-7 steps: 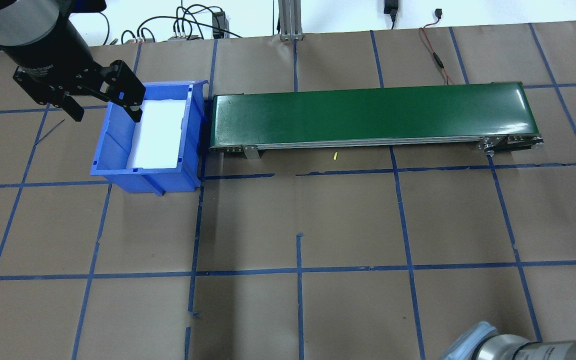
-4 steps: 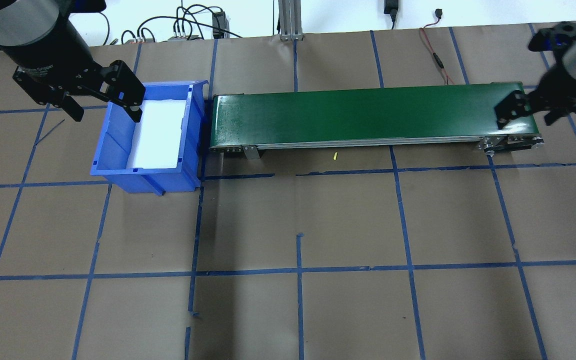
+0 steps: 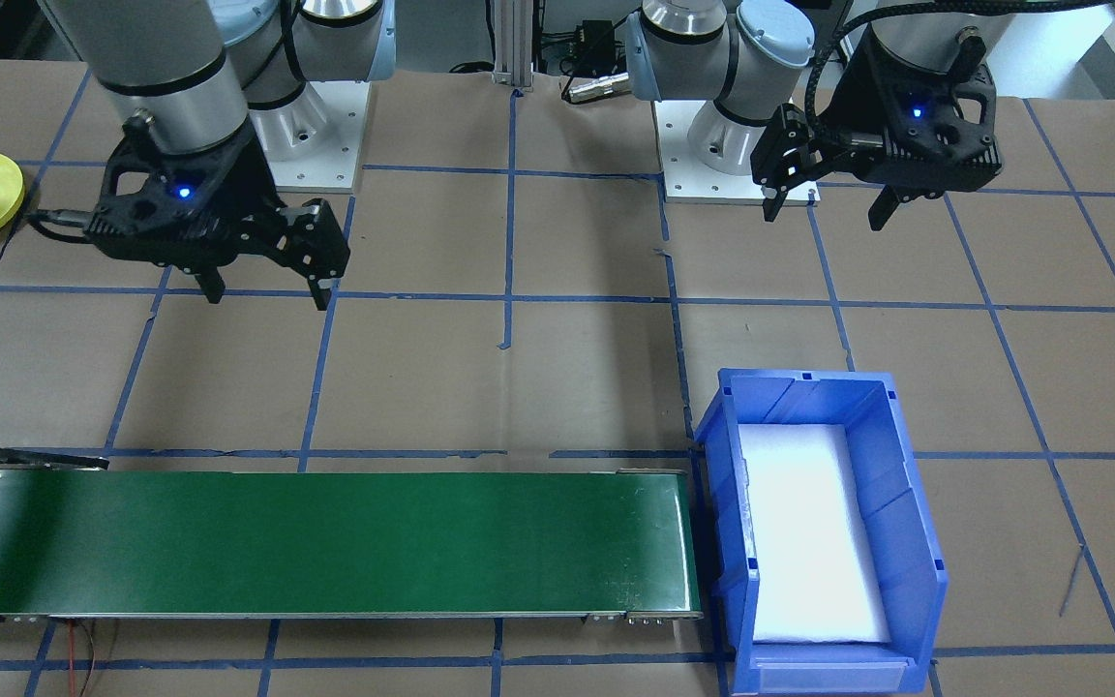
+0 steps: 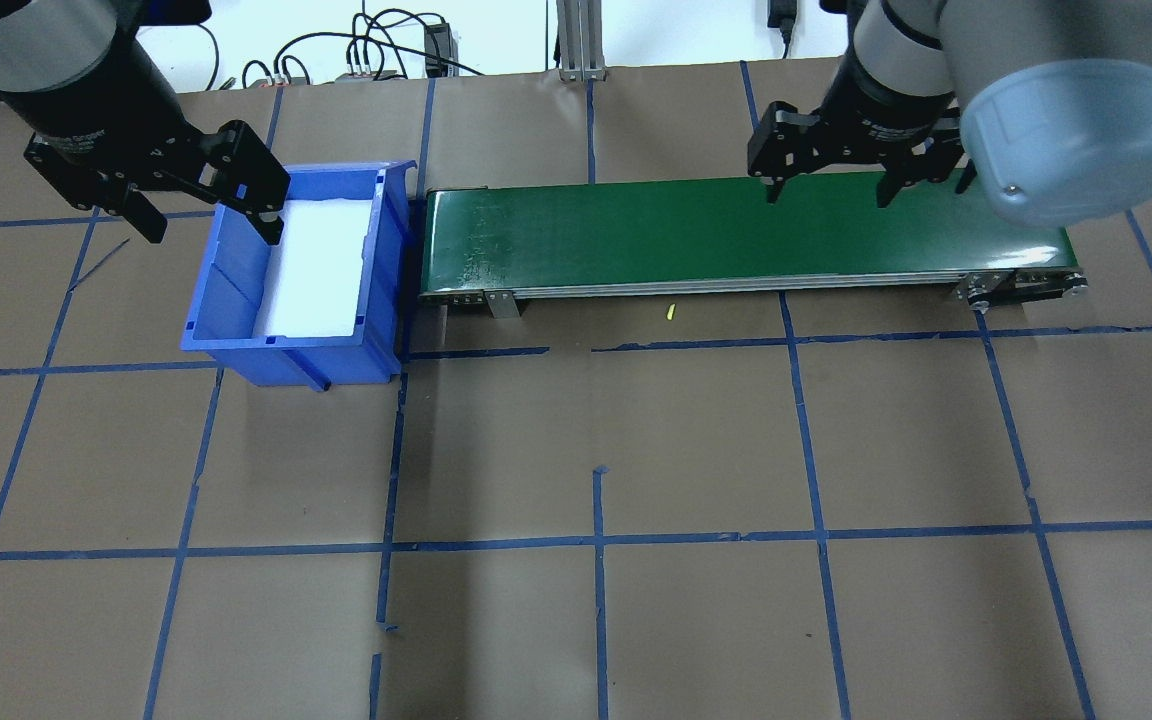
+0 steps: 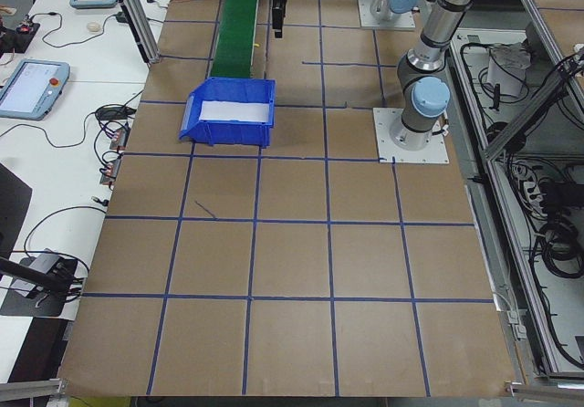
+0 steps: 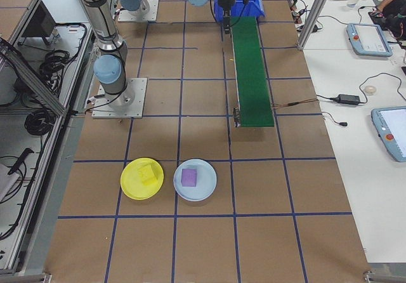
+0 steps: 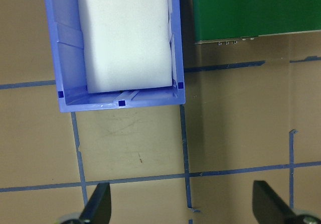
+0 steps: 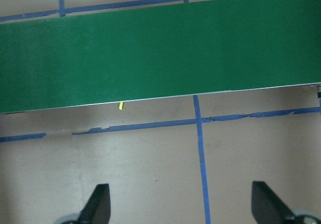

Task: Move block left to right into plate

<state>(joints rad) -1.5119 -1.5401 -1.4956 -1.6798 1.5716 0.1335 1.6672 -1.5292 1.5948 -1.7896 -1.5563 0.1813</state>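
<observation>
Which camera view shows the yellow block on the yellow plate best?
Exterior right: the yellow block sits whole on the round yellow plate. The front-facing view cuts both off at its left edge; the other views miss them.

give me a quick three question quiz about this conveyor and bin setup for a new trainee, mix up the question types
1. True or false: a block lies on the green conveyor belt.
2. What lines the blue bin? A) white foam pad B) yellow plate C) purple block
3. Fill in: the yellow block sits on the ____ plate.

Key
1. False. The belt is bare.
2. A. The white foam pad covers its floor.
3. Yellow. The purple block is on the light blue plate. Both grippers, left and right, are open and empty.
</observation>
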